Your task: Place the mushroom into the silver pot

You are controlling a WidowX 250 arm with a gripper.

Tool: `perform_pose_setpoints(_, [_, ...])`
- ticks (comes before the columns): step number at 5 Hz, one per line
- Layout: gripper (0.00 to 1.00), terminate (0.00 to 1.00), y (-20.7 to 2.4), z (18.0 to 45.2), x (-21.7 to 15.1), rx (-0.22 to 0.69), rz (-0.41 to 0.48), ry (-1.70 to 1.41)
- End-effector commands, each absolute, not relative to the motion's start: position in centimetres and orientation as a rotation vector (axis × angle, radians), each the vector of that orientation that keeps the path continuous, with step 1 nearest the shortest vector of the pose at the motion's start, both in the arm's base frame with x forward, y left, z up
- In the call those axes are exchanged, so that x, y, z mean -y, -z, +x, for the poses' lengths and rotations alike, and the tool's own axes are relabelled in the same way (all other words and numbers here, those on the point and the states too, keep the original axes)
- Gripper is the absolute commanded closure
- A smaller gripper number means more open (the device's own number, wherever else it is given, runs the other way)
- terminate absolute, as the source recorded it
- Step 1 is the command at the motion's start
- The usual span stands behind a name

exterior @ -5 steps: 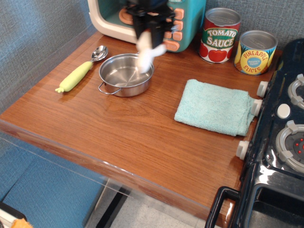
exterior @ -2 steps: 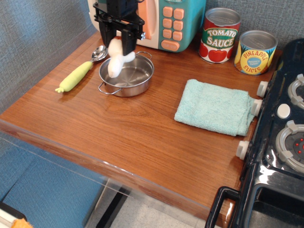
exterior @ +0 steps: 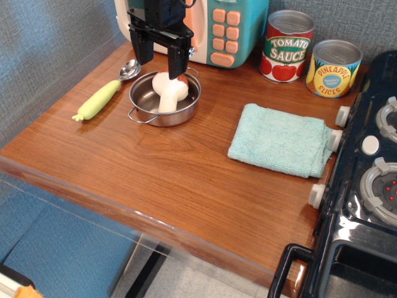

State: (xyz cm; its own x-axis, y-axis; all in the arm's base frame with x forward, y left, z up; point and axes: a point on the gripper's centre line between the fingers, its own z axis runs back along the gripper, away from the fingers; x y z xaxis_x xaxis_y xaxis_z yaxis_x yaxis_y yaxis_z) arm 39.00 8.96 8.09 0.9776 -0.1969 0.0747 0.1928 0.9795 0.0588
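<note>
The mushroom (exterior: pixel 167 92) lies inside the silver pot (exterior: pixel 146 104), its white stem toward the front and a bit of reddish-brown cap at the back rim. The pot stands at the back left of the wooden counter. My black gripper (exterior: pixel 159 56) hangs just above the pot's back rim with its two fingers spread apart. It is open and holds nothing; the mushroom is free of the fingers.
A yellow-green handled spoon (exterior: pixel 102 96) lies left of the pot. A toy microwave (exterior: pixel 223 28) stands behind. Two cans, tomato sauce (exterior: pixel 287 46) and pineapple slices (exterior: pixel 334 68), stand at the back right. A teal cloth (exterior: pixel 280 139) lies at right, next to a black stove (exterior: pixel 372 167).
The gripper carried the mushroom leftward over the pot, then opened. The mushroom dropped from the fingers and now rests in the pot. The gripper lowered slightly.
</note>
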Motion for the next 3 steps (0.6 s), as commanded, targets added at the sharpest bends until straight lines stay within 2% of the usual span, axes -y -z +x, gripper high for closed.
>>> perform_pose_setpoints(1, [0.00, 0.00, -13.64, 37.41, -7.58, 0.190, 0.068, 0.235])
perform_pose_setpoints(2, [0.00, 0.00, -13.64, 37.41, -7.58, 0.190, 0.068, 0.235])
perform_pose_setpoints(3, [0.00, 1.00, -13.64, 37.41, -7.58, 0.190, 0.068, 0.235])
